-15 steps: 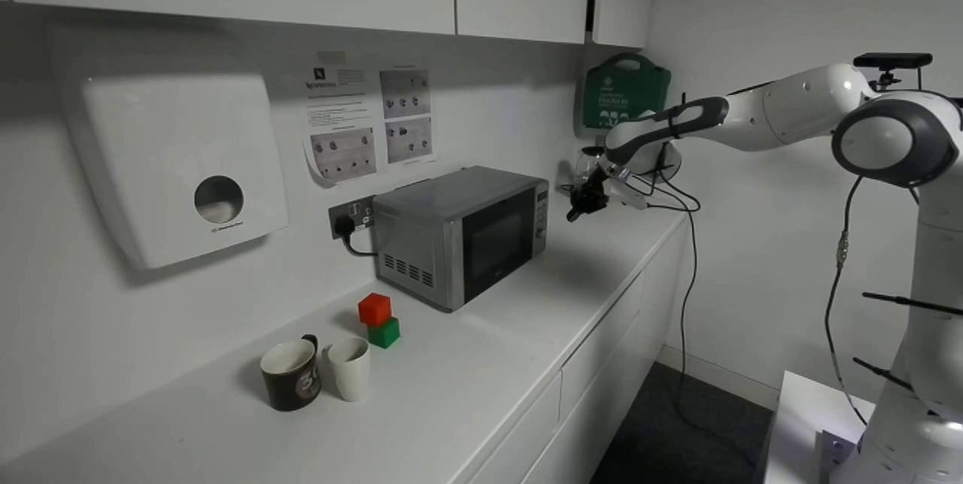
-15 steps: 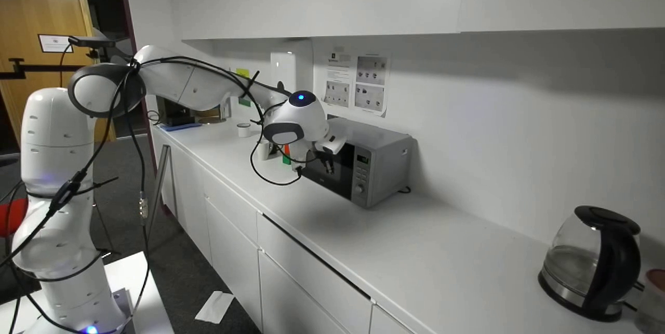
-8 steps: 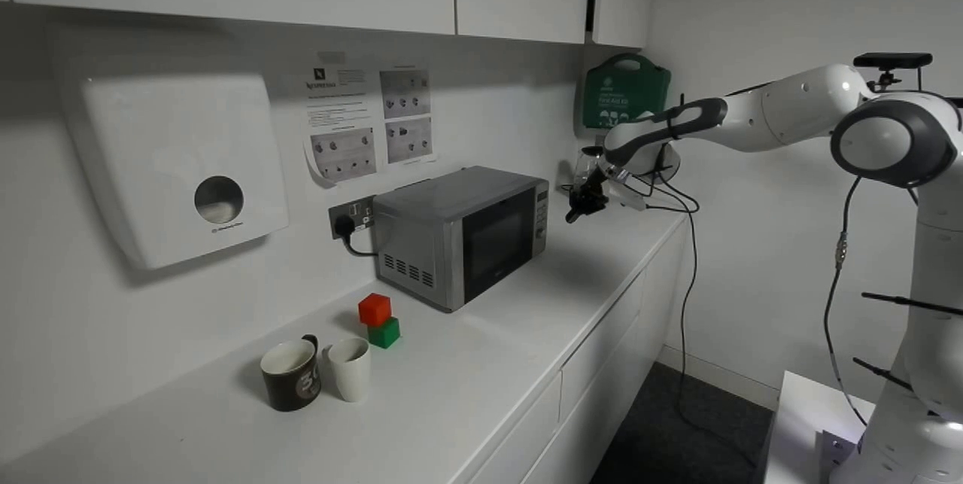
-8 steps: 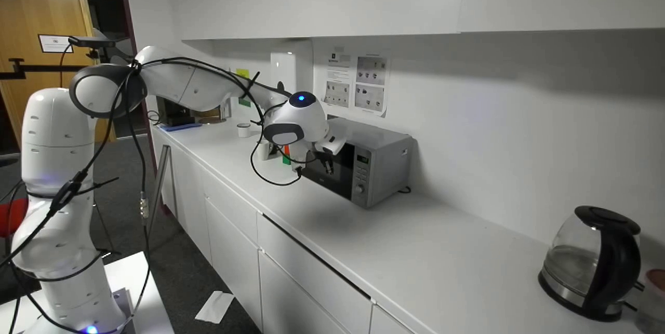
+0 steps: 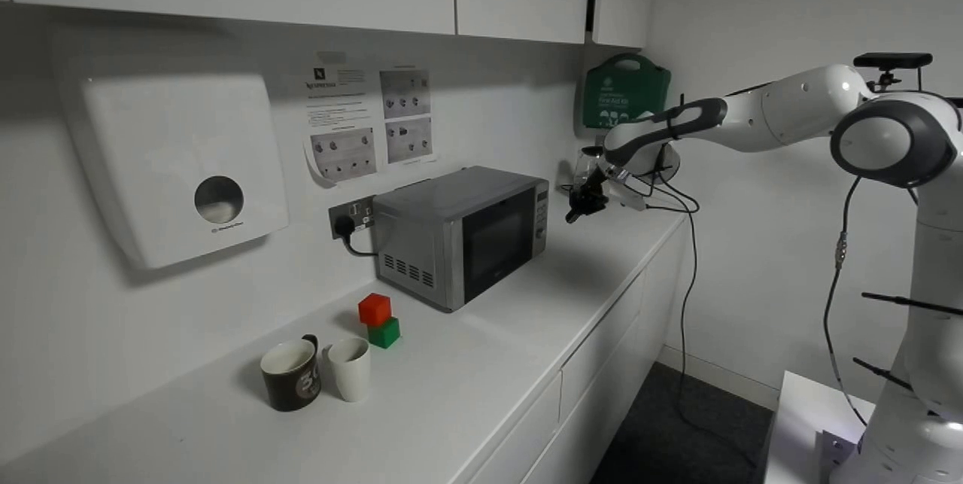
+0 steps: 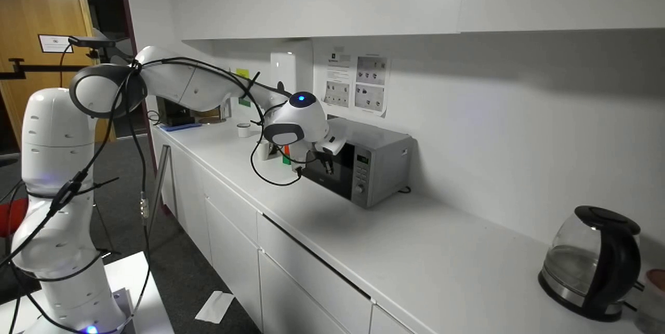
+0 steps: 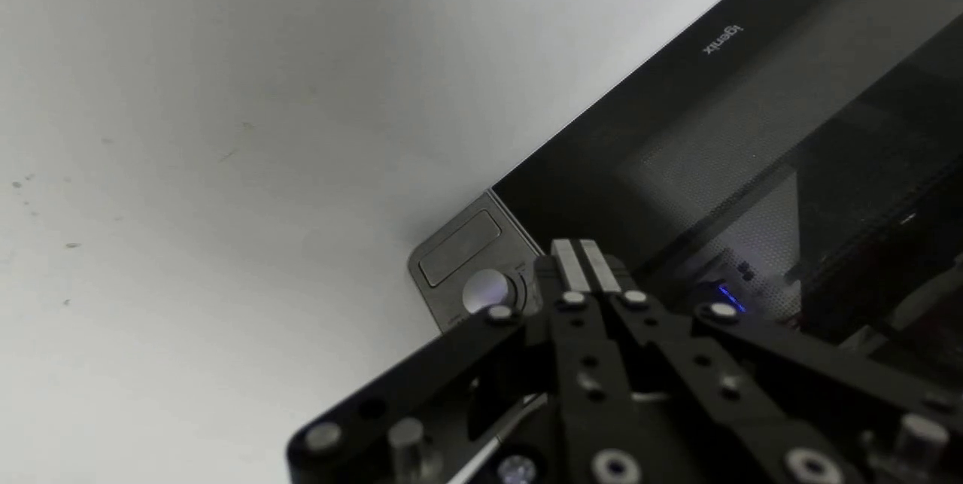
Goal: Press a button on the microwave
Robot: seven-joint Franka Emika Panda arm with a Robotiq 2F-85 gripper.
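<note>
pincer (image 7: 581, 254) is hovering closed, empty | next is likely needing squaring to panel (image 7: 460, 248), pressing 1 button (image 6: 362, 171) gently

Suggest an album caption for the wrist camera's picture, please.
Jaws shut in front of the microwave, its round knob and dark "igenix" door beside a pale stretch of counter.

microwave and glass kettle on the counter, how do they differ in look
The microwave is boxy and grey-silver; the glass kettle is rounded, with a black lid and handle. The microwave has a dark door; the kettle has a see-through body. The microwave carries a control panel; the kettle shows none. Both stand on the white counter.
</note>
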